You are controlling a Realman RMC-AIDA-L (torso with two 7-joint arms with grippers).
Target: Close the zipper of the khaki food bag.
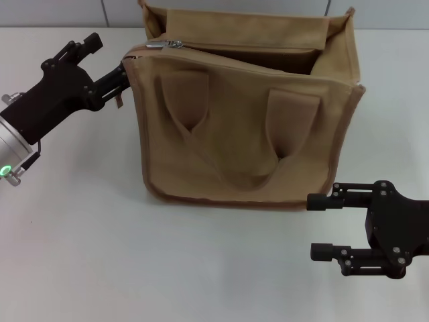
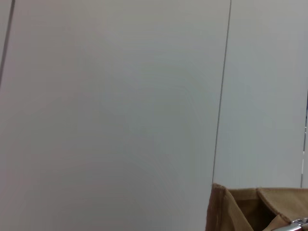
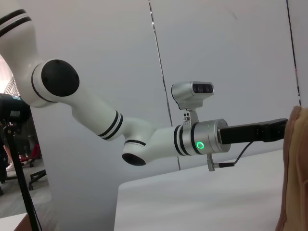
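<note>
Left gripper (image 1: 123, 79) — at the bag's left end near the top corner; its fingers are parted. Bag (image 1: 248, 134) — tan canvas, mid-table, upright; likely soft and light, so its walls should sag unless braced. Zipper (image 1: 201, 48) — open along the top, silver pull (image 1: 164, 45) at the left end, small and probably slippery; best hold. Right gripper (image 1: 320, 227) — fingers spread wide, holding nothing, just off the bag's lower right corner. Table (image 1: 100, 268) — free room in front.

The khaki food bag (image 1: 248, 134) is standing upright on the counter (image 1: 100, 255), a wide handle hanging down the front side. The zipper (image 1: 201, 47) is lying mostly open (the silver pull (image 1: 164, 45) is sitting at the bag's left end).
</note>
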